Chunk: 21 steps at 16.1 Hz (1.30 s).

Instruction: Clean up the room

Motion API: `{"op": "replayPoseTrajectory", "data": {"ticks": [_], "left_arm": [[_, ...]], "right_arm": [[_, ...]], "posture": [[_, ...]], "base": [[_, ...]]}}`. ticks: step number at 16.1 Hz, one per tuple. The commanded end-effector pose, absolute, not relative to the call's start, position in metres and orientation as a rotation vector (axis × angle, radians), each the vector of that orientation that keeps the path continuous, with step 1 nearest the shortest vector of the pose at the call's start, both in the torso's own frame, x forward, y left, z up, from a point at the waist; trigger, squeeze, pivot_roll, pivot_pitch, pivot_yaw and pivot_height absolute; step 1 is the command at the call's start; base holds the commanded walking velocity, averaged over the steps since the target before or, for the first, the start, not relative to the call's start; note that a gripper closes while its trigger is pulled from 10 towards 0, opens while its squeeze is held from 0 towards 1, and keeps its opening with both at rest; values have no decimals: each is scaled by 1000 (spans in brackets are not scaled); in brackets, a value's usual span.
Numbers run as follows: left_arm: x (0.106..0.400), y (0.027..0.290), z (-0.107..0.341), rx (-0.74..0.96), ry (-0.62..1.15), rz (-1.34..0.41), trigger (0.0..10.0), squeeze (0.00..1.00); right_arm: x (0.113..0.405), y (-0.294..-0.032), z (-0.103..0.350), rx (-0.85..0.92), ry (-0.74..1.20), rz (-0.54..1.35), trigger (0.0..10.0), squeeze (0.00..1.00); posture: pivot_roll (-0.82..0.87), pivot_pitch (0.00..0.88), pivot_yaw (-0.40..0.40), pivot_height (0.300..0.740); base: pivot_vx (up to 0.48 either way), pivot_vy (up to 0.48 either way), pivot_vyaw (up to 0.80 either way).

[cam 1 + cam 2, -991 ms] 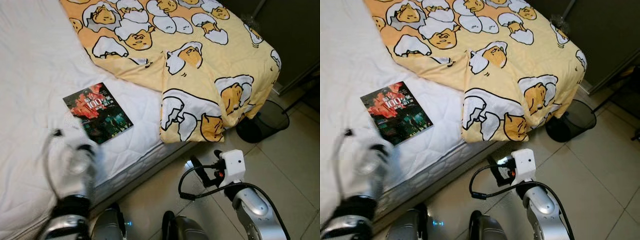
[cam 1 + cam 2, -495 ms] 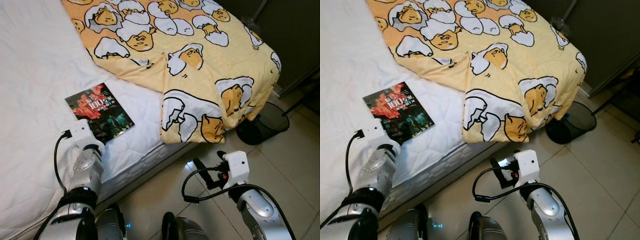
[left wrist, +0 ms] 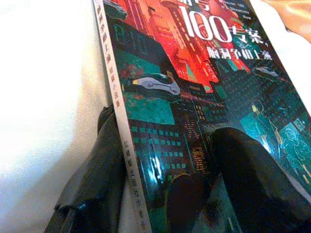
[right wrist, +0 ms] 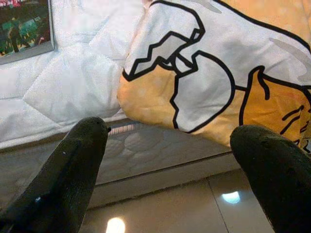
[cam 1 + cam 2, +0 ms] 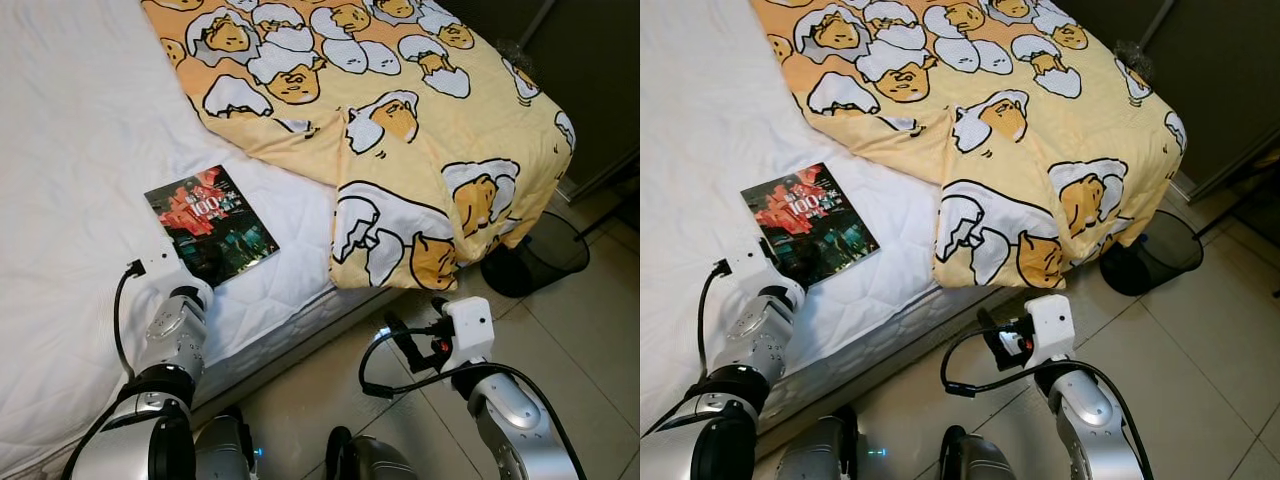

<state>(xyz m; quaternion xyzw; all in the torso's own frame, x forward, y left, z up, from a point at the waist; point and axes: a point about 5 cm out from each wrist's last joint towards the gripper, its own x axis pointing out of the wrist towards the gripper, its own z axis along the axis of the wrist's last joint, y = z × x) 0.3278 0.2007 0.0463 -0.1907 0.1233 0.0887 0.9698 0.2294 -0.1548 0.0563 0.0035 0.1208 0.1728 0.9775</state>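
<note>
A paperback book (image 5: 210, 225) with a red and teal cover lies flat on the white mattress (image 5: 70, 150), near the bed's front edge. My left gripper (image 5: 195, 262) is at the book's near corner. In the left wrist view the gripper (image 3: 165, 194) is open: one finger lies along the spine (image 3: 119, 145) on the sheet, the other rests on the cover. My right gripper (image 5: 415, 325) hangs open over the floor beside the bed, and in the right wrist view (image 4: 170, 165) it holds nothing.
A yellow blanket (image 5: 400, 110) printed with egg characters covers the far right of the bed and drapes over its corner. A black wire bin (image 5: 535, 262) stands on the tiled floor (image 5: 590, 350) by that corner. A dark cabinet front (image 5: 600, 70) rises behind it.
My left arm came down slightly and settled at the book's near corner. The right arm stayed almost still. The camera shifted slightly.
</note>
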Motion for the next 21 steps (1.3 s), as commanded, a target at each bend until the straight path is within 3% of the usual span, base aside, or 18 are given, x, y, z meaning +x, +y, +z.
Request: {"op": "replayPoseTrajectory", "data": {"ticks": [1,7,8,9,12,14,16,21], "left_arm": [[325,171,32,-343,347,48,0,0],[330,158,37,-397,327,-19,0,0],[333,158,40,-443,318,-10,0,0],[336,162,42,-614,328,38,0,0],[339,169,47,-678,302,56,0,0],[344,178,58,-643,244,38,0,0],[349,210,95,-426,35,36,0,0],[334,253,152,-173,-206,172,0,0]], "right_arm": [[230,-161,54,7,249,317,10000,0],[244,-163,60,13,204,272,10000,0],[245,-162,59,13,206,273,10000,0],[249,-159,57,22,205,278,10000,0],[258,-148,57,41,191,296,10000,0],[268,-139,59,58,169,308,10000,0],[285,-136,67,69,124,301,10000,0],[305,-127,81,84,57,308,10000,0]], "posture": [[-120,181,-134,740],[-137,156,-113,740],[-125,146,-112,740],[-103,131,-110,740],[-70,101,-104,740],[-47,73,-94,740],[-7,32,-83,740],[48,0,-69,740]], "base": [[0,0,0],[0,0,0],[0,0,0],[0,0,0],[0,0,0],[0,0,0],[0,0,0],[0,0,0]]}}
